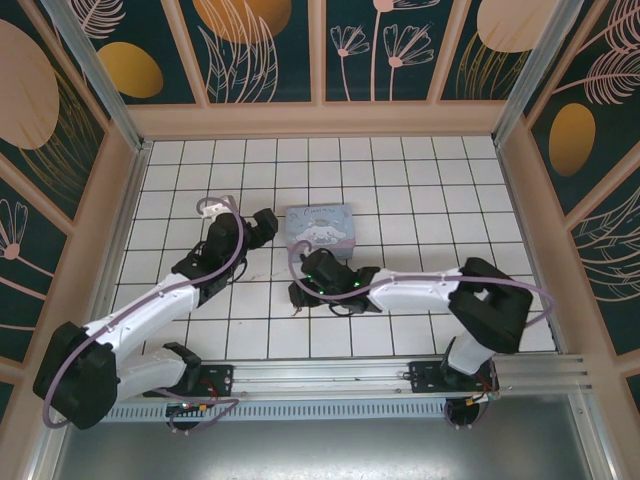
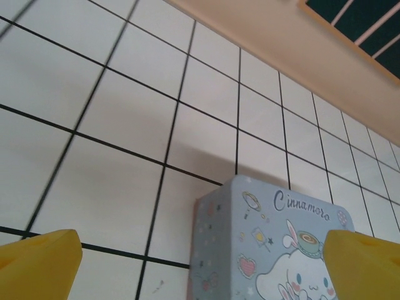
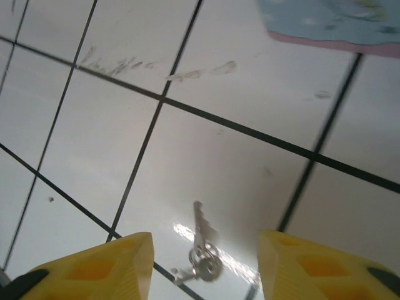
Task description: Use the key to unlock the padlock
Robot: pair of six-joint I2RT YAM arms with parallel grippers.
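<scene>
The key [image 3: 201, 247] is a small metal key on a ring with a second small key, lying flat on a white tile. My right gripper [image 3: 205, 265] hangs low over it, a yellow finger [image 3: 106, 269] on each side. The jaws stand apart and do not touch the key. In the top view the right gripper [image 1: 300, 292] is just in front of the tin box. My left gripper [image 2: 203, 265] is wide open with nothing between its fingers, close to the left side of the box. The padlock is out of view.
A pastel blue cartoon tin box [image 1: 320, 225] stands mid-table between the two grippers, and its back left corner shows at the lower right of the left wrist view. Its edge [image 3: 325, 25] lies beyond the key. Dark green walls [image 1: 320, 120] with beige frames ring the tiled floor.
</scene>
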